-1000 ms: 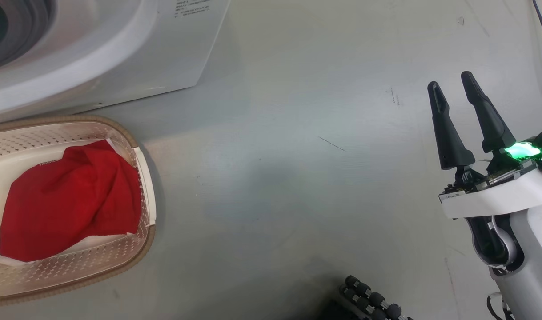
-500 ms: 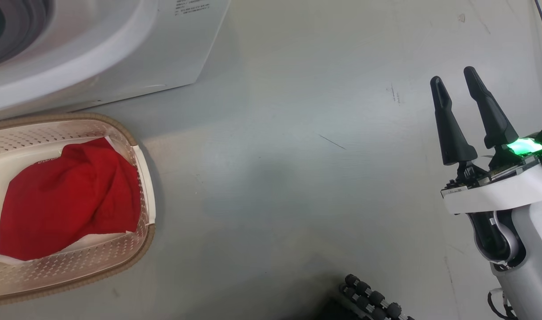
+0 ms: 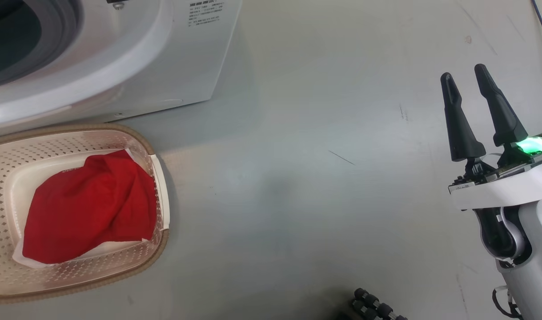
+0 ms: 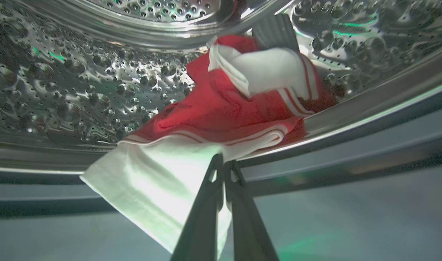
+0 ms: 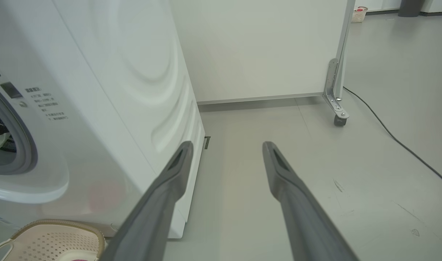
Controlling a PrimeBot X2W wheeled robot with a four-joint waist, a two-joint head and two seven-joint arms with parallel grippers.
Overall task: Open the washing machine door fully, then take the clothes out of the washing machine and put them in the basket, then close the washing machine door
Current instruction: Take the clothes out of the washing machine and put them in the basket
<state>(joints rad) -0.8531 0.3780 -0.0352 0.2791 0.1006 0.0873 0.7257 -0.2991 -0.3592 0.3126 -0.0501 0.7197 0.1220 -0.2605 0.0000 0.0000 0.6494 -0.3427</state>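
Observation:
In the left wrist view, red clothes (image 4: 224, 108) with white stripes lie in the steel drum (image 4: 79, 90) of the washing machine (image 3: 133, 58). Their white cloth (image 4: 159, 181) hangs over the drum's lip, and my left gripper (image 4: 223, 161) is shut on it. The cream basket (image 3: 162, 240) stands on the floor before the machine and holds a red garment (image 3: 88, 209). Far to the right, my right gripper (image 3: 463, 73) hangs open and empty above the floor. In the right wrist view its gripper (image 5: 227, 145) points past the machine's side (image 5: 97, 108), with the basket (image 5: 61, 226) at lower left. The door is out of view.
A white partition on a castor (image 5: 338, 117) stands behind the machine, and a dark cable (image 5: 387, 130) runs across the grey floor to the right. A black ribbed part (image 3: 377, 309) shows at the head view's bottom edge.
The head camera has shifted, so machine and basket sit further right and lower in the picture. The right gripper stays open and holds about the same place.

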